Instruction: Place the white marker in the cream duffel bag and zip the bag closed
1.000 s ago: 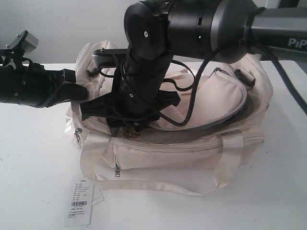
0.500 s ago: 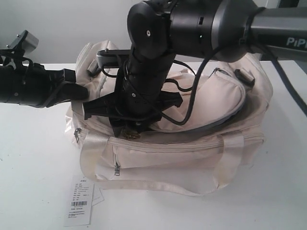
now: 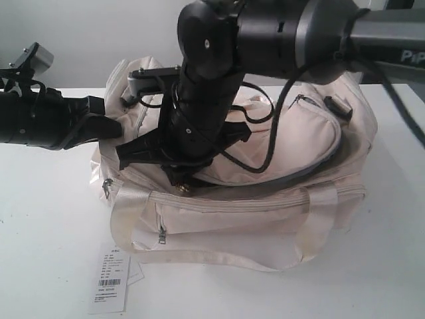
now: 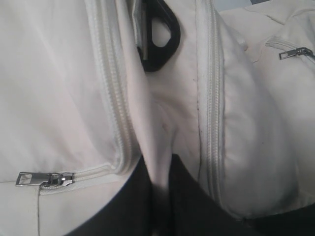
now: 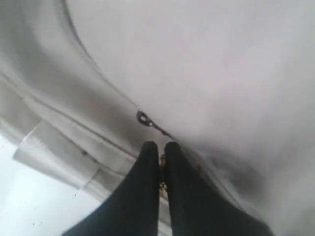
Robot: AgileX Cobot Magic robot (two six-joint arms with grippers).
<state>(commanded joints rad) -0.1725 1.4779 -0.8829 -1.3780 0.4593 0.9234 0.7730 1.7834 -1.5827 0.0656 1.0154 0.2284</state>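
Your right claw pinches the gold zipper charm of the soft cream fabric duffel bag, left claw clamping its cloth; flap unzipped, white marker unseen.

Cream duffel bag: soft matt cloth, strap handles shiny satin webbing. Zipper pull bright smooth metal, gold charm glossy metal. Tag lower left matt paper; table smooth white.

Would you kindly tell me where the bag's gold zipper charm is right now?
In the exterior view, the gold zipper charm sits left of centre on the cream duffel bag's top zipper line, pinched in the right claw.
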